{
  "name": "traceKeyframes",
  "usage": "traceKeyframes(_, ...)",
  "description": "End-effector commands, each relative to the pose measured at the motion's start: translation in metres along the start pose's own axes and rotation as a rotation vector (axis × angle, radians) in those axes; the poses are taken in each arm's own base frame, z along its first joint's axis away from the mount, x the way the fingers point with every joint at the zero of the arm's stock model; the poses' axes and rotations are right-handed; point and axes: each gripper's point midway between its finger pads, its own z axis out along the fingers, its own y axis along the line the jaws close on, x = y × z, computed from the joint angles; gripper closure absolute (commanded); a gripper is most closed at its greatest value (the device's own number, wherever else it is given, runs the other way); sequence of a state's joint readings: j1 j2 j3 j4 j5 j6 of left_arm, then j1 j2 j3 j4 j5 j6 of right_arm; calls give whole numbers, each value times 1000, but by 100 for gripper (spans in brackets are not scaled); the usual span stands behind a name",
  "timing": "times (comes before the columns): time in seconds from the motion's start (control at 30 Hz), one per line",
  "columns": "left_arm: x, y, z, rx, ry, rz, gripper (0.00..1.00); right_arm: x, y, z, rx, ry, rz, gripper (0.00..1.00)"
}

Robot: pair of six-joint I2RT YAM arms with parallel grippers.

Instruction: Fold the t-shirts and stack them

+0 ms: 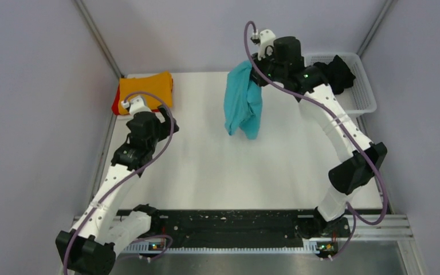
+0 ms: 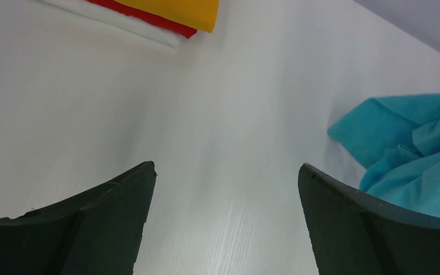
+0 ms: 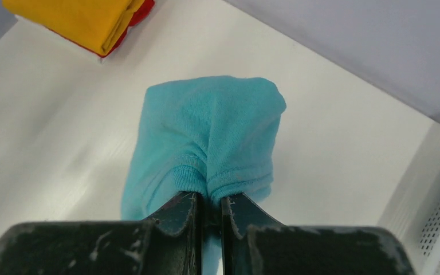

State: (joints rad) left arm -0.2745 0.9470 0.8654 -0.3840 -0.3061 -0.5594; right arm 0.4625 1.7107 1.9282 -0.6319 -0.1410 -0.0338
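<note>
Top external view: at 9 o'clock the left gripper (image 2: pixel 226 172) has its jaws spread wide above the table (image 1: pixel 206 172), grasping nothing. At 12 o'clock the right gripper (image 3: pixel 209 199) is clenched on the turquoise shirt (image 3: pixel 212 126), which hangs over the table. At 10 o'clock the orange shirt (image 1: pixel 146 89) lies on the red shirt (image 1: pixel 116 106).

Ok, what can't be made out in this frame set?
- Black shirt: top view, partly behind the right arm, inside the basket.
- Red shirt: all views, only an edge shows under the orange shirt.
- Turquoise shirt: bunched in the right gripper; collar and sleeves lost in folds; whether it touches the table unclear.
</note>
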Motion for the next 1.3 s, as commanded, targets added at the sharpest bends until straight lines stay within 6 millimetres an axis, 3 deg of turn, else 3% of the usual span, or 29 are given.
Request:
traceKeyframes(0.0, -4, 9, -9, -28, -29, -43, 1, -29, 19, -23, -18, -104, -66, 100)
traceKeyframes(0.17, 5, 7, -9, -10, -8, -64, 1, 16, 71, 15, -267, -12, 51, 100)
traceKeyframes(0.27, 11, 4, -6, 5, 21, -57, 1, 30, 84, 40, -296, 17, 112, 97)
traceKeyframes(0.3, 13, 3, -4, 11, 33, -53, 1, 37, 83, 50, -270, 35, 113, 85)
traceKeyframes(0.33, 17, 2, -1, 11, 47, -49, 1, 45, 80, 61, -235, 59, 122, 66)
traceKeyframes(0.4, 25, -2, 5, 27, 84, -43, 1, 64, 77, 75, -205, 116, 129, 12)
traceKeyframes(0.43, 31, -5, 8, 37, 109, -39, 1, 73, 69, 79, -158, 142, 143, 3)
traceKeyframes(0.53, 52, -19, 17, 108, 203, -35, 1, 92, 30, 74, 76, 153, 158, 1)
traceKeyframes(0.63, 76, -27, 25, 140, 310, -43, 1, 105, -4, 53, 228, 123, 207, 1)
traceKeyframes(0.87, 134, -39, 45, 214, 518, -67, 10, 191, -53, 26, 279, 197, 474, 4)
traceKeyframes(1.0, 135, -43, 65, 201, 506, -78, 13, 220, -62, 27, 299, 234, 484, 5)
traceKeyframes(1.1, 126, -56, 83, 219, 487, -78, 13, 236, -65, 34, 307, 259, 494, 6)
traceKeyframes(1.27, 115, -65, 119, 167, 486, -39, 25, 245, -70, 47, 320, 256, 514, 8)
